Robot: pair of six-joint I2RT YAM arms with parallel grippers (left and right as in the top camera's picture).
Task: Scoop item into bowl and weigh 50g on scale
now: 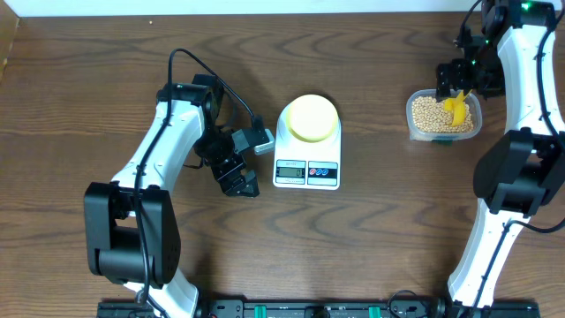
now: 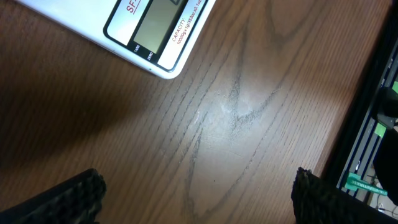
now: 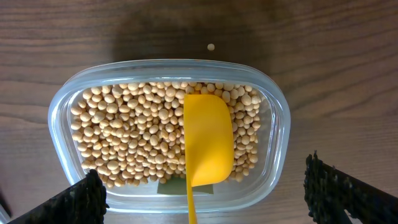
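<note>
Over on the left, the left claw [image 1: 240,184] hangs low over the brown wood-grain worktop [image 1: 88,88], fingers spread wide with nothing between them, just beside the front corner of the flat white digital kitchen scale [image 1: 306,173]. On the scale's platform sits the small round pale-yellow bowl [image 1: 311,117], and I see no beans in it. Moving right, the clear rectangular plastic tub [image 3: 59,118] holds a full layer of small round tan beans [image 3: 130,130]. The yellow long-handled plastic scoop [image 3: 208,137] lies on them, its cup end in the heap and its handle running out toward the right claw [image 3: 205,199]. That claw hovers above the tub, spread wide, gripping nothing. One stray bean [image 3: 211,46] lies on the worktop beyond the tub. The job now, I'd say, is taking the scoop: drop straight onto the handle, pinch it squarely so it can't roll, then lift level so the beans don't spill.
</note>
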